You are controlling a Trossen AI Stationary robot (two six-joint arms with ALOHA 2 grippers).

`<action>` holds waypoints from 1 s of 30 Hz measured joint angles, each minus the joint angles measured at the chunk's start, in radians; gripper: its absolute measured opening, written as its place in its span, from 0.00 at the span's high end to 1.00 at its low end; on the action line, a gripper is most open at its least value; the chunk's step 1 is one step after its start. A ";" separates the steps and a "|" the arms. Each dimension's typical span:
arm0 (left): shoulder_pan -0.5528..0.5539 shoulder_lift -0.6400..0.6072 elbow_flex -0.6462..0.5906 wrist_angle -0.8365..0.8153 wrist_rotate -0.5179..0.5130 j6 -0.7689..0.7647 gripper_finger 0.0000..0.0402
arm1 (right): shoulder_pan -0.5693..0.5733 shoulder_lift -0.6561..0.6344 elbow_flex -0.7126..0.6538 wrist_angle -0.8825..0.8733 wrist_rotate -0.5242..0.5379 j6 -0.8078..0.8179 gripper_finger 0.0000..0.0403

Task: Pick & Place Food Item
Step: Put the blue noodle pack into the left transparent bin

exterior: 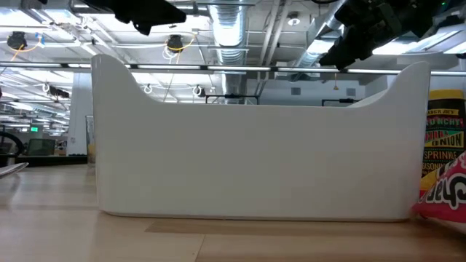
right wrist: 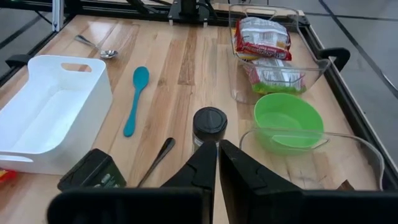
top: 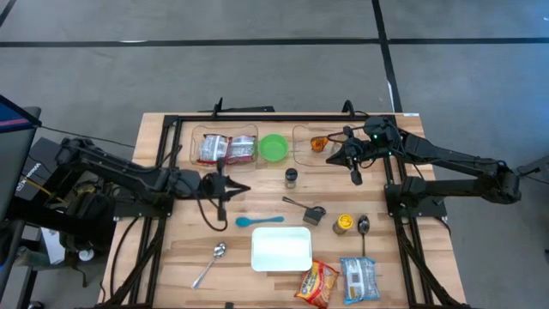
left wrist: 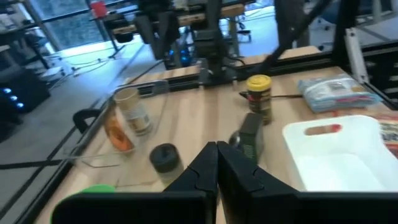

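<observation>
Left gripper [top: 220, 190]: we see its jaws closed, empty, just below the clear tray [top: 196, 137].
Right gripper [top: 353, 165]: closed, empty, farther off.
Food packets [top: 226, 149]: in that tray, long axes across table; left arm nearer.

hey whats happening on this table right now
Nothing is being handled at the moment. Both arms hover over the back half of the table with shut, empty fingers: the left gripper near the clear tray of snack packets, the right gripper by the other clear container. The white bin at the front sits empty, with two snack bags lying beside it. A teal spoon and a green bowl lie untouched.
</observation>
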State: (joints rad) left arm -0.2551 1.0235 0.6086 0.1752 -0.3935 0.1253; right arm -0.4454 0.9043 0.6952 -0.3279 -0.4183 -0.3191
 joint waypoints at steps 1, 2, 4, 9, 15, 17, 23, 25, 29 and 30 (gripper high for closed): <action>0.006 0.000 0.000 0.000 0.000 0.000 1.00 | 0.000 0.000 0.000 0.000 0.000 -0.002 0.97; 0.013 0.000 0.000 0.003 0.000 -0.001 1.00 | 0.000 0.000 0.000 0.000 0.000 -0.003 0.97; 0.024 0.000 0.000 0.018 0.000 -0.002 1.00 | 0.000 0.000 0.000 0.000 0.000 -0.003 0.97; 0.040 -0.001 0.000 0.038 0.000 -0.002 1.00 | 0.006 0.000 0.000 0.001 -0.002 0.182 0.97; 0.040 -0.001 0.000 0.036 0.000 -0.002 1.00 | 0.020 0.000 0.000 0.031 -0.001 0.564 0.97; 0.040 -0.001 0.000 0.036 0.000 -0.002 1.00 | 0.020 0.000 0.000 0.032 -0.001 0.588 0.97; 0.040 -0.001 0.000 0.036 0.000 -0.002 1.00 | 0.020 0.000 0.000 0.037 -0.001 0.590 0.97; 0.040 -0.001 0.000 0.036 0.001 -0.002 1.00 | 0.027 0.000 0.000 0.029 -0.003 0.592 0.97; 0.040 -0.001 0.000 0.035 0.001 -0.002 1.00 | 0.064 0.000 0.000 -0.005 -0.010 0.644 0.97; 0.040 -0.001 0.000 0.036 0.001 -0.002 1.00 | 0.077 0.000 0.000 -0.016 -0.013 0.671 0.97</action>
State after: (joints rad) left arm -0.2153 1.0229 0.6083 0.2108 -0.3927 0.1232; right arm -0.3682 0.9045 0.6952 -0.3438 -0.4313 0.3516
